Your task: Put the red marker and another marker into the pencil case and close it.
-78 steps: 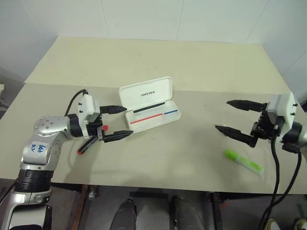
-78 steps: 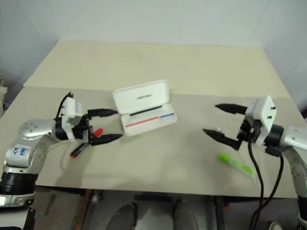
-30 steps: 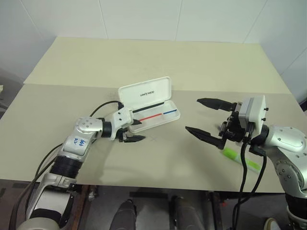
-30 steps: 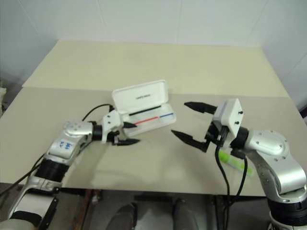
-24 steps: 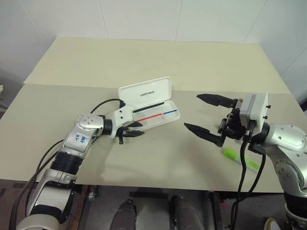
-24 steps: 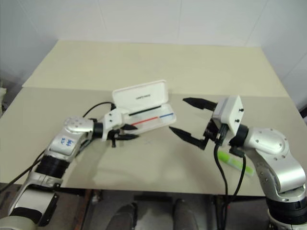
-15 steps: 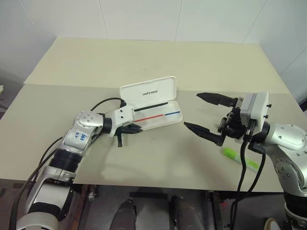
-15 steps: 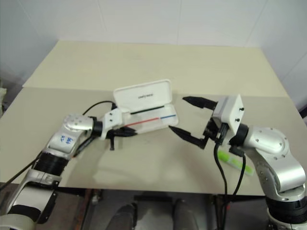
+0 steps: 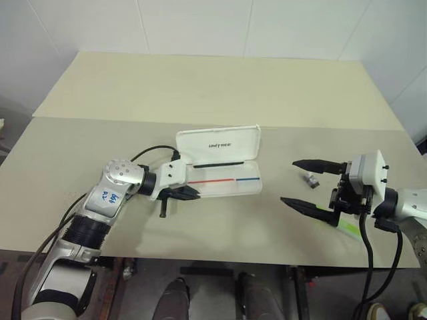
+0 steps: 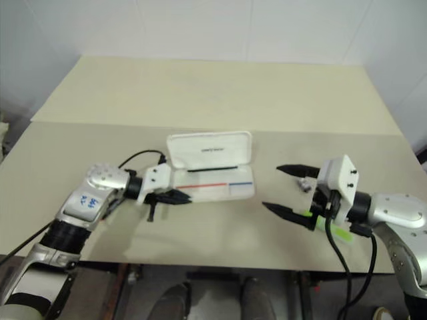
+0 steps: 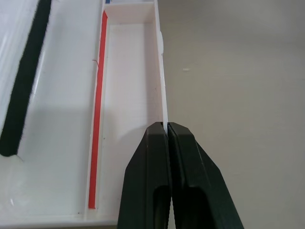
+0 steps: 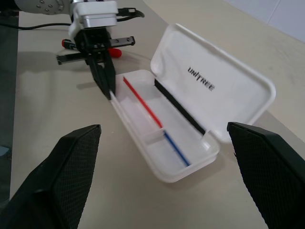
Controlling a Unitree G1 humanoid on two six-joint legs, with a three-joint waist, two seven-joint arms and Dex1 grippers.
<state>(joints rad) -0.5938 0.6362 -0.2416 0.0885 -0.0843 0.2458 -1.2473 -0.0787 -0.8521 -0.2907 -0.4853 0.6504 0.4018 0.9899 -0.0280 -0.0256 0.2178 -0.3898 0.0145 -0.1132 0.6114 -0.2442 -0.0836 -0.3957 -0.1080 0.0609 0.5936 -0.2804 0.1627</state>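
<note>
Pencil case, at the left jaws: we see the pencil case (image 9: 227, 184) gripped at its left end, the thin white front wall of the tray pinched between the two black fingers (image 11: 150, 181).
Left jaws: the left gripper (image 9: 189, 194) is closed tight on that wall, with nothing else between the fingers.
Case, layout: we read it as lying flat on the counter (image 9: 200, 87) near the middle, long side running left to right, with the lid (image 9: 217, 143) up and leaning back.
Case, inside: a red stripe (image 11: 97, 109) runs along the tray floor on the left gripper's side and a blue stripe (image 12: 176, 149) at the other end. A black strip (image 12: 178, 107) runs along the back of the tray near the hinge.
Red marker: we find the red marker (image 12: 114, 51) outside the case, on the counter just behind the left gripper, its red cap close to the wrist.
Right jaws: the right gripper (image 9: 289, 181) has its fingers spread wide apart, holding nothing, and it points toward the case from the right, apart from it.
Green marker: we see the other marker, the green marker (image 9: 345, 227), lying on the counter under the right gripper, partly hidden by it, well away from the case.
Small object: a small grey object (image 9: 309, 180) sits on the counter between the right gripper's spread fingers.
</note>
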